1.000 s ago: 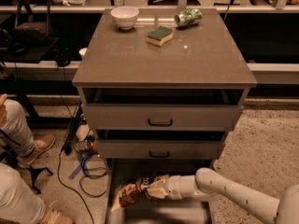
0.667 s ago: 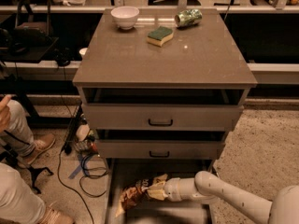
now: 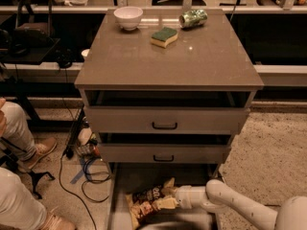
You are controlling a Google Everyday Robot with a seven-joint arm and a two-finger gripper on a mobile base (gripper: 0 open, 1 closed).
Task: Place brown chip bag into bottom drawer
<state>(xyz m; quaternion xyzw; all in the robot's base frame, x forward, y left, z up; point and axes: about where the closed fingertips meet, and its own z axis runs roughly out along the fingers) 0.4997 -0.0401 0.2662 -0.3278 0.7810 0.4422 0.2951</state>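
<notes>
The brown chip bag [image 3: 147, 201] is a crinkly dark bag with tan ends and white lettering. It lies low in the open bottom drawer [image 3: 125, 178], a grey tray pulled out under the cabinet, toward its left front. My gripper [image 3: 168, 202] comes in from the right on a white arm and is opening at the bag's right end. The bag looks to be touching or just above the drawer floor; I cannot tell which.
Two upper grey drawers with black handles [image 3: 164, 125] are above the gripper. On the cabinet top are a white bowl [image 3: 128, 17], a green-yellow sponge [image 3: 164, 36] and a green can [image 3: 193, 18]. A person's legs [image 3: 19, 176] and cables [image 3: 81, 171] are at left.
The arm has shifted a little to the right and lower, carrying the bag deeper down in the bottom drawer. The grip on the bag is opening.
</notes>
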